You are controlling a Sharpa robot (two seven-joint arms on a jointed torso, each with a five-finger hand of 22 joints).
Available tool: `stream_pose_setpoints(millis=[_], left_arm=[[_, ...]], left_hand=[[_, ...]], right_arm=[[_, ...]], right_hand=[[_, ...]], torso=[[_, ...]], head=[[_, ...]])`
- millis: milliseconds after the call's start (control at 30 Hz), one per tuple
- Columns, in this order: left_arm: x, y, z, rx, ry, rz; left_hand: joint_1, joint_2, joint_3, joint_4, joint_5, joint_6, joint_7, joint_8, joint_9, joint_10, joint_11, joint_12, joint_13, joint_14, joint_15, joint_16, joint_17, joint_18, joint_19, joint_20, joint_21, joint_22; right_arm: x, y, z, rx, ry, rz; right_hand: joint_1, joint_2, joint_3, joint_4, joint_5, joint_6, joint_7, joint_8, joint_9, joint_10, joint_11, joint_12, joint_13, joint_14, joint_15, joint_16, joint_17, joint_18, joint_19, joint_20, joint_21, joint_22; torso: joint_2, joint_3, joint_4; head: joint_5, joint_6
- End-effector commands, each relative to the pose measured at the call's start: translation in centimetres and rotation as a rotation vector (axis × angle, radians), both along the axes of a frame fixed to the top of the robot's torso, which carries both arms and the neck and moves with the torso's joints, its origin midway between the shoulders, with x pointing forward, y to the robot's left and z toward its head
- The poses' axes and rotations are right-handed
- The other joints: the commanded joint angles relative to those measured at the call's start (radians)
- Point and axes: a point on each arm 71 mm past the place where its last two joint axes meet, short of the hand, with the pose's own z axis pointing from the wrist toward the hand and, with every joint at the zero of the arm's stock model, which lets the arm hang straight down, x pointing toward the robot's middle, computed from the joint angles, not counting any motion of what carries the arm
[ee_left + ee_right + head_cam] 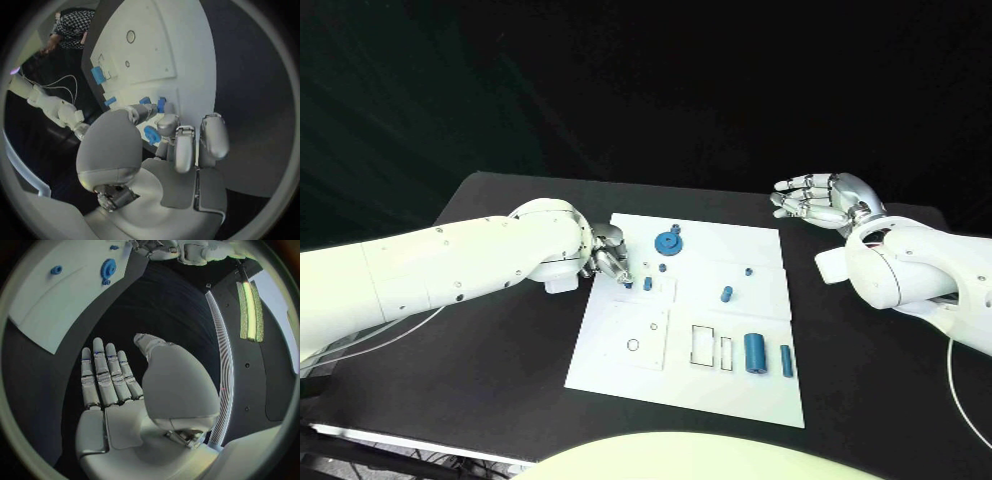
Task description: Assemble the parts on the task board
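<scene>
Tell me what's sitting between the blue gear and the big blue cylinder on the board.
In the head view, a small blue peg lies between the blue gear and the big blue cylinder, on the task board.

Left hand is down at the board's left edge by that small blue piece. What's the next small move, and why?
Probably keep the left hand closed on the small blue part at its fingertips and carry it. The fingers sit over the task board and most likely grip that part already. The right hand hangs open, off the board, so it can wait.
</scene>
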Motion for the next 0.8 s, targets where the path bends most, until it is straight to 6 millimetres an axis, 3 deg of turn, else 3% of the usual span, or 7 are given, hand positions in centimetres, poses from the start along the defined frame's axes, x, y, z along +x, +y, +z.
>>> stream_pose_setpoints(millis=[33, 800], left_arm=[[-0.23, -0.3, -0.19, 0.003, 0.021, -0.017], [-0.3, -0.2, -0.34, 0.029, 0.032, -0.024]], left_hand=[[0.004, 0.008, 0.154, -0.151, 0.003, 0.02, -0.012, 0.003, 0.002, 0.004, 0.0, 0.006, 0.001, 0.106, -0.006, 0.007, 0.263, -0.011, 0.005, -0.003, 0.0, 0.0], [0.002, 0.008, 0.156, -0.152, 0.002, 0.021, -0.013, 0.003, 0.001, 0.005, 0.0, 0.005, 0.0, 0.106, -0.006, 0.007, 0.263, -0.011, 0.006, -0.004, 0.0, 0.001]], right_arm=[[-0.01, 0.1, 0.01, 0.002, -0.003, 0.018], [-0.01, 0.0, 0.0, 0.001, -0.003, 0.016]], right_hand=[[-0.009, 0.005, -0.003, -0.001, 0.0, 0.006, 0.087, -0.001, -0.001, 0.002, 0.001, 0.002, -0.001, 0.004, 0.0, -0.006, -0.001, 0.01, -0.008, -0.002, -0.001, -0.001], [-0.009, 0.005, -0.003, -0.001, 0.0, 0.006, 0.087, -0.001, -0.001, 0.002, 0.001, 0.002, -0.001, 0.004, 0.0, -0.006, -0.001, 0.01, -0.008, -0.002, -0.001, -0.001]], torso=[[0.0, -0.0003, -0.0002], [0.0, 0.0003, 0.0006]], head=[[-0.004, -0.001], [-0.004, -0.002]])
